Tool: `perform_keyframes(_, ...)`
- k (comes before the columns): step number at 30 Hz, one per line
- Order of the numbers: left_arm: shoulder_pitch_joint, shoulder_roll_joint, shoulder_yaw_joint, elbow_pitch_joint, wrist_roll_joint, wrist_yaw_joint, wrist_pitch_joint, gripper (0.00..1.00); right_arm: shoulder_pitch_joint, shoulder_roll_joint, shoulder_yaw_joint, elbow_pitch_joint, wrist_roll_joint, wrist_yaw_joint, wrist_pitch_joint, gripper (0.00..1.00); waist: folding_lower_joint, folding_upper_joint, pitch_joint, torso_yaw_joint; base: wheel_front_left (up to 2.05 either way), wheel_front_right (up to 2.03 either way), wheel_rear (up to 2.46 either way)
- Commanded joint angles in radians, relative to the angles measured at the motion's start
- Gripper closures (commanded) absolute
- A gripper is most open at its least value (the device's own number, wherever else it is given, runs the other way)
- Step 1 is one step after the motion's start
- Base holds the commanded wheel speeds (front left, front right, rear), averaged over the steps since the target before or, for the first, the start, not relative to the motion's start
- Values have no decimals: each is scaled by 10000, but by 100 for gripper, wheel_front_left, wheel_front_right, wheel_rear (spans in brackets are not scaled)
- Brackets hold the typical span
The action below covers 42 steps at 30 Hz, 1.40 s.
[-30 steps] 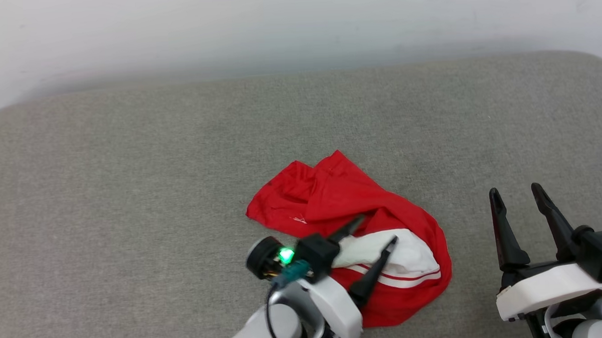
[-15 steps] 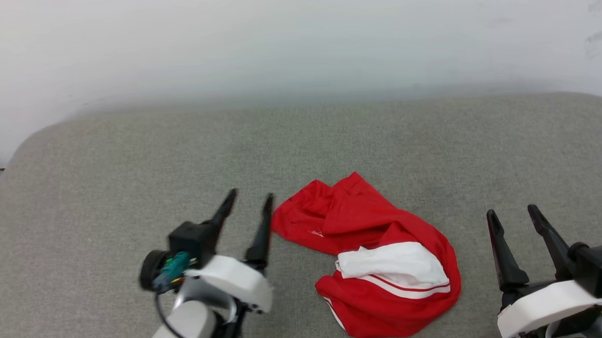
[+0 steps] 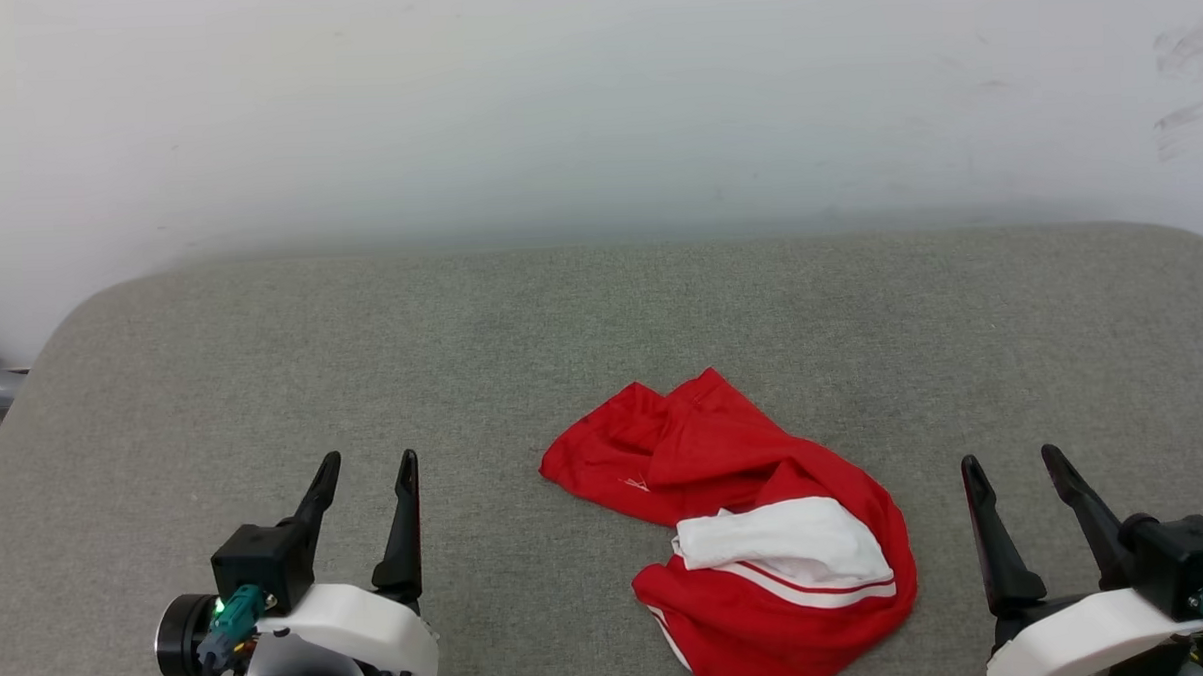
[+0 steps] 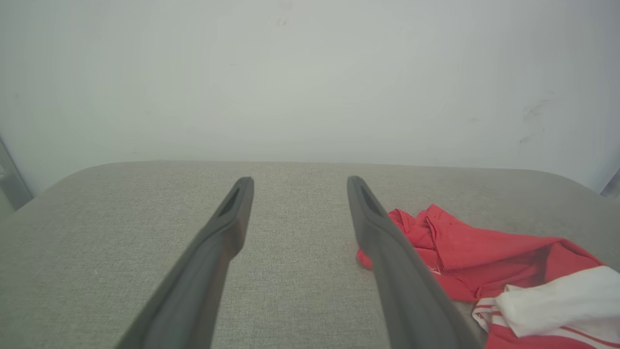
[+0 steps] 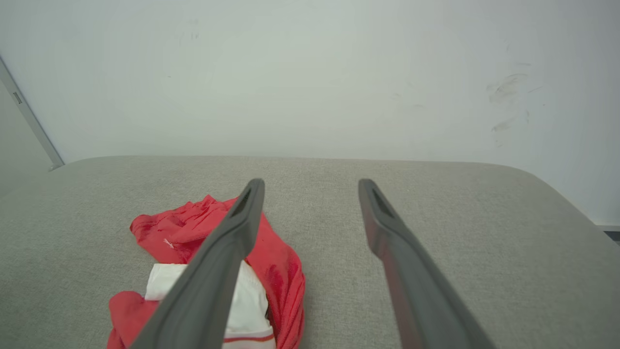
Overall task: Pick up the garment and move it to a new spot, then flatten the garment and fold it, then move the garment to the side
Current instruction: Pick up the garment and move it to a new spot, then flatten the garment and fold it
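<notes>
Centrally, garment — between left pincer, right pincer

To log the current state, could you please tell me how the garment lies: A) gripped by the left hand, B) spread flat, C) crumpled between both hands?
C: the garment lies bunched on the cushion, apart from the open left hand and open right hand.

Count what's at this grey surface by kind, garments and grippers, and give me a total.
Garments: 1, the red and white garment, lying crumpled on the grey surface.
Grippers: 2, the left gripper and the right gripper, both open, empty and clear of the cloth.
Total: 3.
</notes>
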Motion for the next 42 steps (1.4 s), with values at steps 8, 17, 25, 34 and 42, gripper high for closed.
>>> perform_keyframes(8, 155, -6, -113, -36, 20, -33, -62, 0, 113, 7, 58, -19, -34, -3, 36, 0, 1, 0, -33, 38, 0, 0, 0)
perform_keyframes(17, -226, 46, -330, -12, -15, -244, 198, 0, -24, 7, 84, 73, 2, -5, 23, 0, 1, 0, 35, 63, 0, 0, 0)
perform_keyframes(25, -1240, -298, -1438, -98, -308, -1219, 2037, 0, -78, 7, 149, -93, -87, -5, 144, 0, 1, 0, 264, 95, 0, 0, 0)
perform_keyframes(34, -2686, -928, -3053, 526, -529, -2420, 4422, 0, -481, 7, 256, -184, -125, -3, 152, 0, 1, 0, 1183, -218, 0, 0, 0)
perform_keyframes(42, -3424, -1079, -4192, 1863, -408, -2755, 5824, 0, -843, 9, 309, -95, -5, -3, 3, 0, 1, 0, 1890, -588, 0, 0, 0)
